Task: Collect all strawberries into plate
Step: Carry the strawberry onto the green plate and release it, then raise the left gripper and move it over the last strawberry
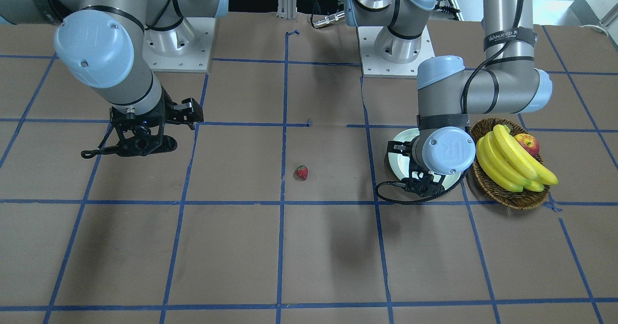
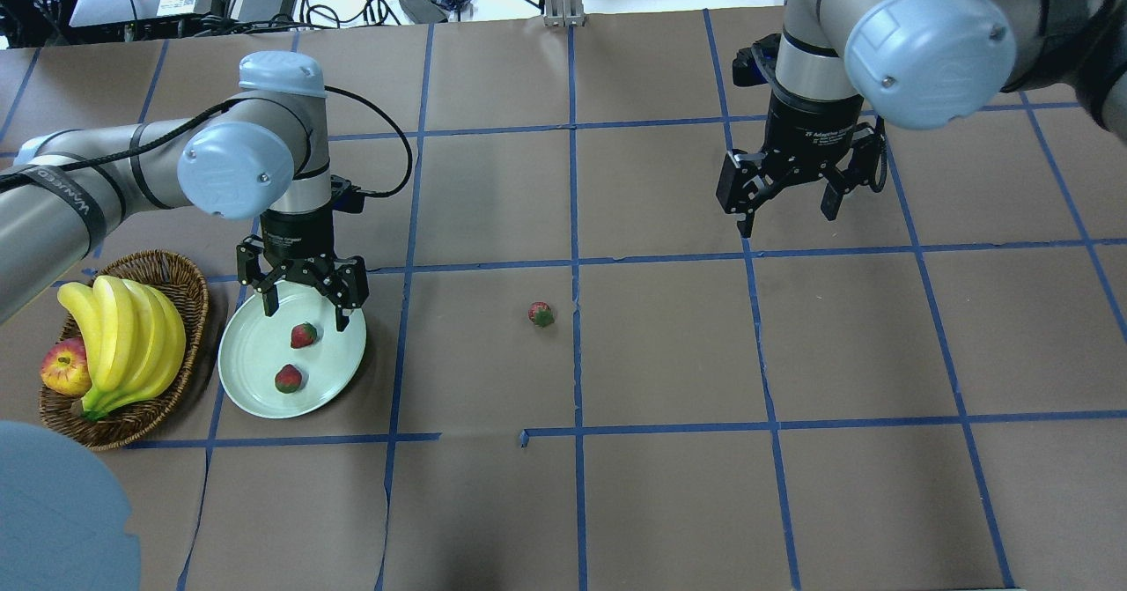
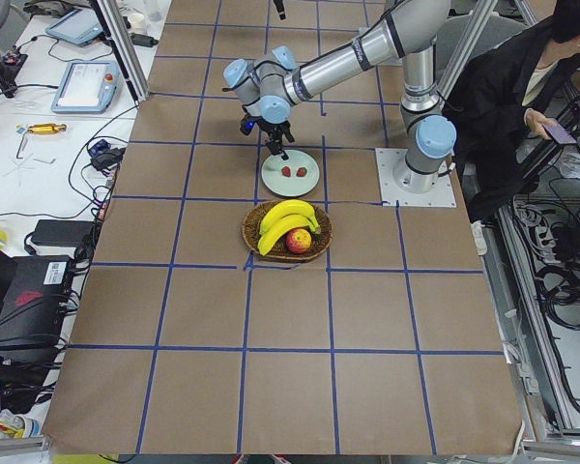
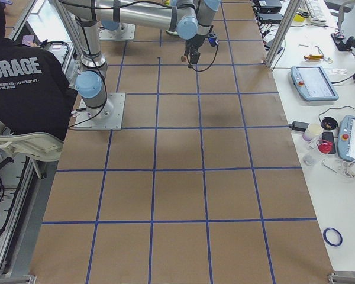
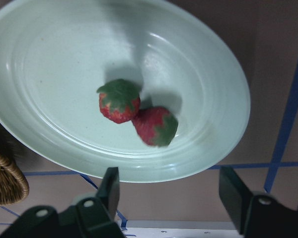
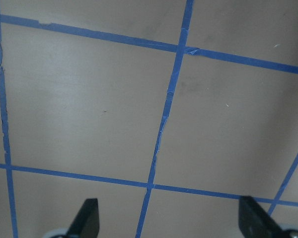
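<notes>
Red strawberries (image 2: 304,336) lie on plate (image 2: 251,358) near left fingers (image 2: 343,311).

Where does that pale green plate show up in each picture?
Front-facing: pale mint-green round plate, right of centre, partly hidden.
Overhead: plate lower left.
Exterior left: plate upper middle.
Exterior right: cannot see it.
Left wrist: plate fills the picture.
Right wrist: not in it.
Landmark: brown woven wicker basket beside it.

Overhead and front views face each other, share plate (image 2: 255,358); left wrist camera close above it.
</notes>
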